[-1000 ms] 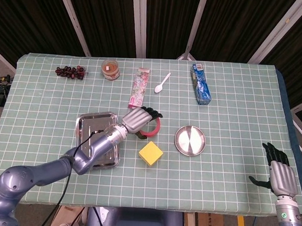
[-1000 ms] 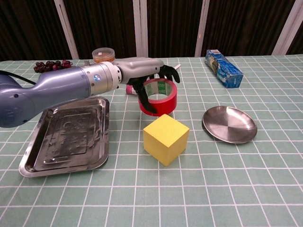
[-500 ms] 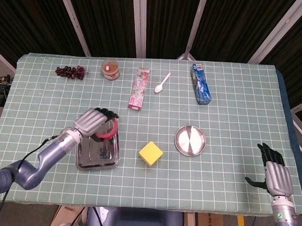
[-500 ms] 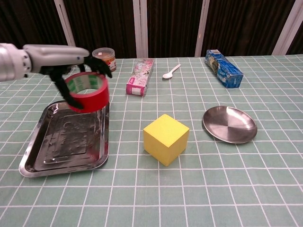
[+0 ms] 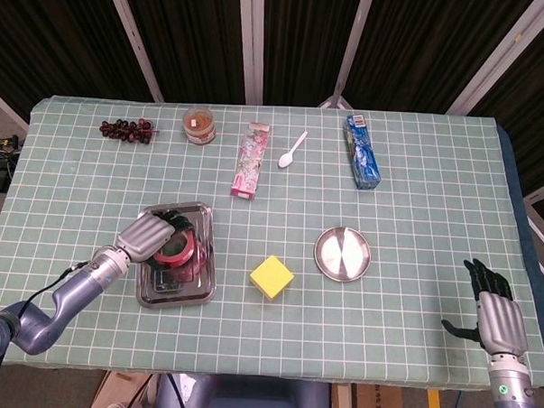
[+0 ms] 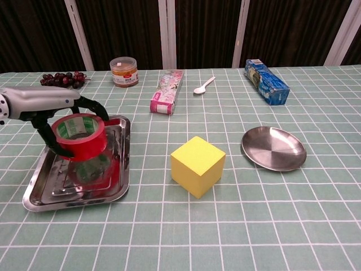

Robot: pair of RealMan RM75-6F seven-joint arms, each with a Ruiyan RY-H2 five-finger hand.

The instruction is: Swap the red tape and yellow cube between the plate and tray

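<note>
From the head view, my left hand (image 5: 147, 237) grips the red tape (image 5: 173, 249) above the tray (image 5: 203, 287); the yellow cube (image 5: 271, 277) sits on the table (image 5: 416, 210) between tray and plate (image 5: 343, 254). My right hand (image 5: 495, 311) rests empty near the table's edge, fingers spread.

From the chest view, my left hand (image 6: 53, 107) holds the red tape (image 6: 79, 135) over the tray (image 6: 122, 164), seemingly just off its floor. The yellow cube (image 6: 198, 166) stands beside the bare plate (image 6: 273, 148).

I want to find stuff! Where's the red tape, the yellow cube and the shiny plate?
red tape (image 6: 79, 138): chest view, red outer side.
yellow cube (image 6: 197, 166): chest view, front-left face.
plate (image 5: 343, 253): head view, bare middle.
</note>
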